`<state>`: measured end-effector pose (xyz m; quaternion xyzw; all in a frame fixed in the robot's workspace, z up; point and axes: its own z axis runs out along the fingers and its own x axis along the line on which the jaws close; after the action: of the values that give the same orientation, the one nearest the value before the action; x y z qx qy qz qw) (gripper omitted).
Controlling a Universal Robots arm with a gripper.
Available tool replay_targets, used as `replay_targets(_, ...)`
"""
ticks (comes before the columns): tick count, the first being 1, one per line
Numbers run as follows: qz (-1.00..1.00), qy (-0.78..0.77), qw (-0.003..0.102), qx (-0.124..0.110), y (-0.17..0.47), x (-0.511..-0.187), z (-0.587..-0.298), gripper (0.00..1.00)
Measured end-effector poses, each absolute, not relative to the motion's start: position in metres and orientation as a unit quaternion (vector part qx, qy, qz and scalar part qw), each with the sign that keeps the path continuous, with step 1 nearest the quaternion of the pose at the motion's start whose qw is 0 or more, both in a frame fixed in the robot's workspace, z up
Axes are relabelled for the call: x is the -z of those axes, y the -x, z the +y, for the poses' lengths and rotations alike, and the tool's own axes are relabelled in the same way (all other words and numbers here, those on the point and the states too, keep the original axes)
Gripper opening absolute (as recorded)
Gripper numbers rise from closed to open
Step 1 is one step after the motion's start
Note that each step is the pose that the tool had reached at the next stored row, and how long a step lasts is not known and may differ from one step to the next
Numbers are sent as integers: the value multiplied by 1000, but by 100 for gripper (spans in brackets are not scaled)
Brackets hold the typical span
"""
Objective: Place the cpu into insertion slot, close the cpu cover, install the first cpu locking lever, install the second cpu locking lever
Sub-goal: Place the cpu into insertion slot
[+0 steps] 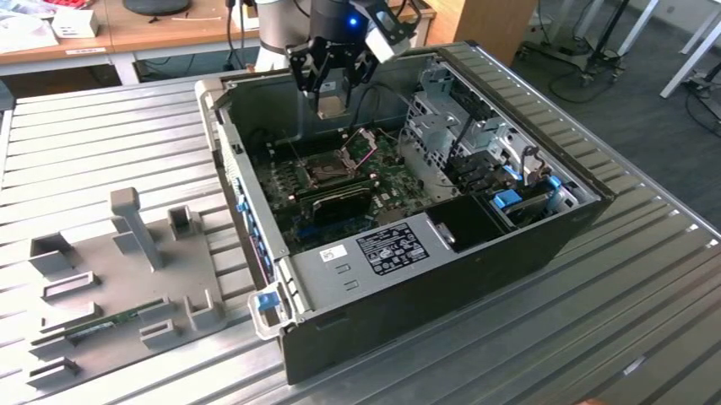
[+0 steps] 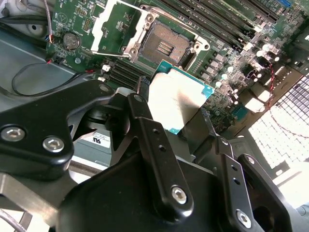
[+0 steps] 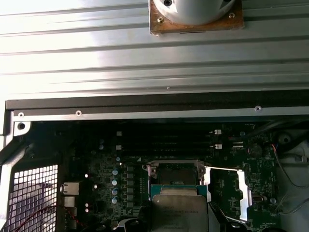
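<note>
My gripper (image 1: 333, 94) hangs over the open computer case, shut on the cpu (image 1: 333, 106), a flat square chip with a pale silver-tan face. In the second wrist view the black fingers (image 2: 145, 125) clamp the cpu (image 2: 176, 96) by its edges. It hovers above the green board, beside the insertion slot (image 2: 164, 46) and apart from it. The dark socket lies bare. The cpu cover (image 2: 113, 26) stands swung open next to it. In the first wrist view the cpu (image 3: 179, 212) sits just short of the insertion slot (image 3: 175, 173), with the cpu cover (image 3: 244, 188) raised at its side.
The case (image 1: 451, 253) lies on a ridged metal table (image 1: 101, 143). Long black memory slots (image 2: 217, 21) run beside the socket. A perforated drive cage (image 1: 451, 118) is at the exterior view's right. A grey fixture tray (image 1: 124, 278) with upright holders lies at the left.
</note>
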<state>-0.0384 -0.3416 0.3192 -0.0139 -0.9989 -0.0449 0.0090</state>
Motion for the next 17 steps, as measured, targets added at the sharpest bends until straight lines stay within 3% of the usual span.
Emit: replay_targets(17, -999, 14, 9, 45, 38, -318, -342, 54)
